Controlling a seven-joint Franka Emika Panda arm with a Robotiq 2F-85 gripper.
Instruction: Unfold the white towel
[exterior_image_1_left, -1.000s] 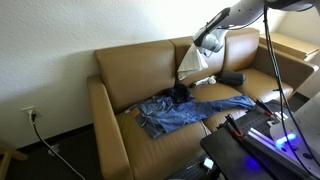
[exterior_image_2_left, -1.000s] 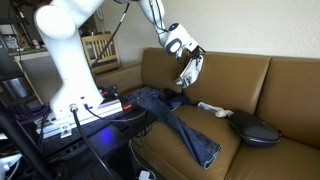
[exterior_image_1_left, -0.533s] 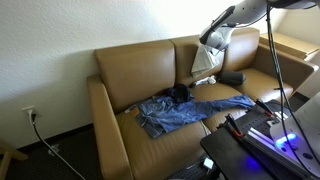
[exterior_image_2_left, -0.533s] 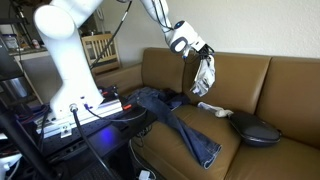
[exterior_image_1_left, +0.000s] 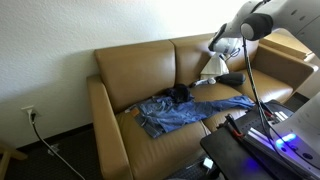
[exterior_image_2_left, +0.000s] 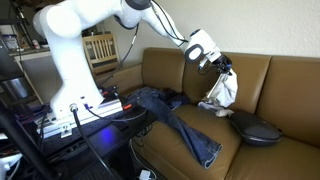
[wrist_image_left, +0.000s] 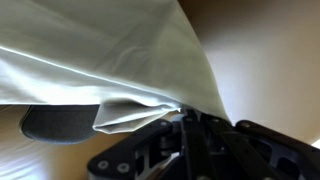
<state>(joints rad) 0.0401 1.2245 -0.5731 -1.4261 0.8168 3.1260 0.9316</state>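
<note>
Over the last second the gripper (exterior_image_2_left: 224, 70) has swung the white towel (exterior_image_2_left: 220, 93) sideways above the couch surface (exterior_image_2_left: 290, 115), away from the jeans (exterior_image_2_left: 180, 120) and toward the dark case (exterior_image_2_left: 255, 128). The jaws are clenched on a fold of the towel, as the wrist view shows. The cloth hangs bunched beneath them, its lower end seemingly brushing the seat, though the view is small. Lifted clear, it is loosening but is not yet spread open.

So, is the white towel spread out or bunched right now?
Bunched: the towel hangs crumpled from the gripper over the sofa, not flat.
</note>
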